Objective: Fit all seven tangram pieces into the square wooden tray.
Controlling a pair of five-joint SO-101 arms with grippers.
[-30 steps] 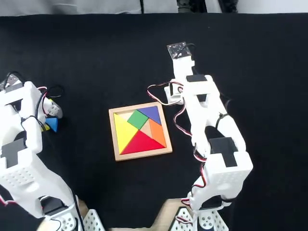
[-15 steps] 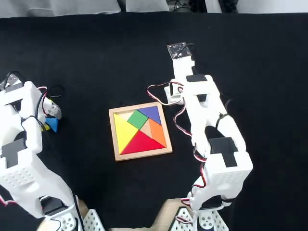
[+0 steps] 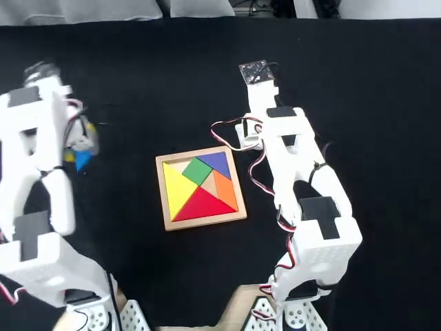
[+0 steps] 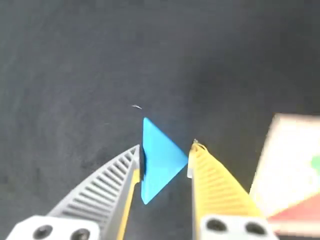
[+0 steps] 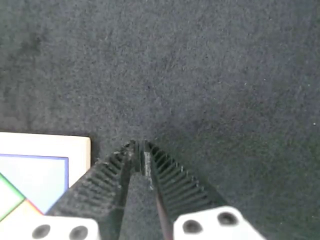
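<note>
The square wooden tray (image 3: 160, 196) lies mid-table and holds a yellow triangle (image 3: 178, 189), a red triangle (image 3: 205, 205), a green square (image 3: 198, 170), a purple piece (image 3: 217, 163) and an orange piece (image 3: 224, 187). My left gripper (image 4: 165, 162) is shut on a blue triangle (image 4: 157, 157), held above the black cloth to the left of the tray. In the high view that blue triangle (image 3: 83, 160) hangs under the left arm. My right gripper (image 5: 138, 150) is shut with nothing in it, just off the tray's corner (image 5: 75, 145).
A black cloth (image 3: 372, 103) covers the whole table, with open room on every side of the tray. The right arm (image 3: 289, 158) stretches along the tray's right side. Part of the tray (image 4: 295, 165) shows in the left wrist view.
The left arm has risen and swung away from the table's near edge, carrying the blue triangle a little farther back and slightly toward the tray. The right arm has not moved.
</note>
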